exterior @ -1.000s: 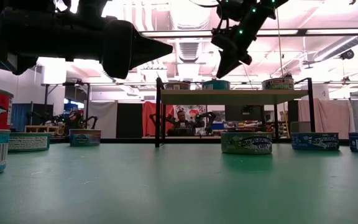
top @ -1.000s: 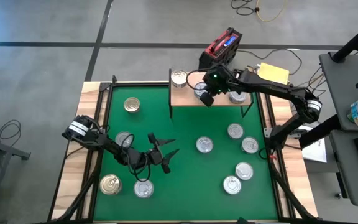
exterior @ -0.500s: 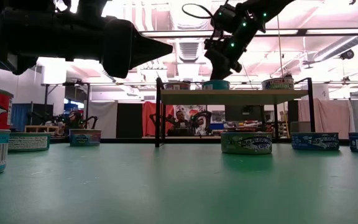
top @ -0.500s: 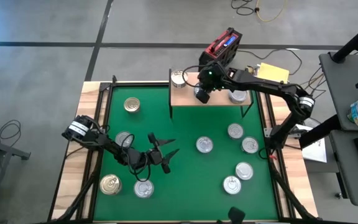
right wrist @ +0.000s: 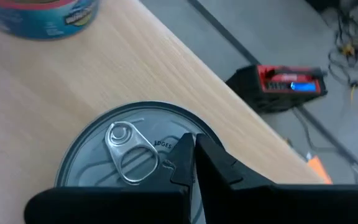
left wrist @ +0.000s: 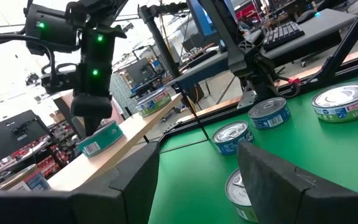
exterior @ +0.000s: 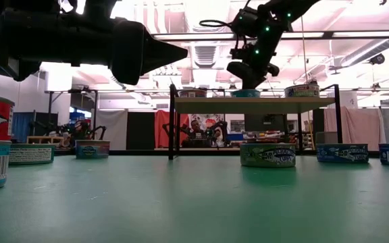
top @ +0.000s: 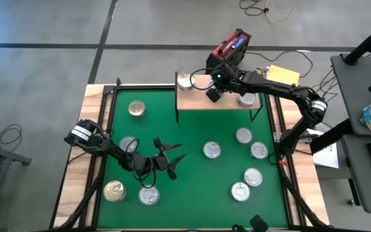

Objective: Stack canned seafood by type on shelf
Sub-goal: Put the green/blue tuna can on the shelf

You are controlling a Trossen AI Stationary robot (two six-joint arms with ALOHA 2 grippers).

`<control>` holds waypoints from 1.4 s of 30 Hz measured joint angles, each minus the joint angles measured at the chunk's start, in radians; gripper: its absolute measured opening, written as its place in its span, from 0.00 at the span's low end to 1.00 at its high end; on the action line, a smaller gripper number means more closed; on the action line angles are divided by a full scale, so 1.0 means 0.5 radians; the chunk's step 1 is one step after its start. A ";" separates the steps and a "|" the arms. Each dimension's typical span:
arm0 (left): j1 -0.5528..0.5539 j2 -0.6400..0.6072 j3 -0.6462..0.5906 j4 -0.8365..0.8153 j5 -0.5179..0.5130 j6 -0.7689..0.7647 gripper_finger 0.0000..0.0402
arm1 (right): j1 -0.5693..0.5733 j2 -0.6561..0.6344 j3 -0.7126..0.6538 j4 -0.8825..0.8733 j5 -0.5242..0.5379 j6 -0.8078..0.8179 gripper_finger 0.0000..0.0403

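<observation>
On the left side of the green mat [top: 192, 187], the left gripper [top: 166, 158] is held level well above the cans with its jaws spread and holds nothing, and about 5 cans sit around it, like the gold-topped can [top: 114, 191] near the front left corner. In the middle of the far edge, the shelf [top: 195, 103] has 3 cans on it, and the right gripper [top: 212, 95], jaws pressed together, sits right over the middle can [right wrist: 129, 165]. On the right side, 5 more cans, like the can [top: 253, 176] near the front, wait on the mat, so I think most of the job is left.
</observation>
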 joint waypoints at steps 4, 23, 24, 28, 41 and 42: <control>0.000 0.000 0.000 0.000 0.000 0.001 0.50 | 0.004 -0.056 0.001 -0.036 -0.020 0.019 0.02; 0.000 0.000 0.000 -0.006 0.000 0.001 0.50 | 0.006 -0.223 -0.008 -0.423 -0.395 -0.029 0.02; 0.000 0.000 0.000 -0.006 0.000 0.001 0.50 | 0.006 -0.223 -0.025 -0.393 -0.395 -0.031 0.02; 0.000 0.000 0.000 -0.007 0.000 0.000 0.50 | 0.006 -0.224 -0.071 -0.310 -0.394 -0.036 0.02; 0.000 0.000 0.000 -0.015 0.000 0.001 0.50 | 0.006 -0.176 -0.118 -0.086 -0.402 -0.164 0.02; 0.000 0.000 0.000 -0.015 0.000 0.000 0.50 | 0.006 -0.160 -0.116 -0.078 -0.400 -0.183 0.02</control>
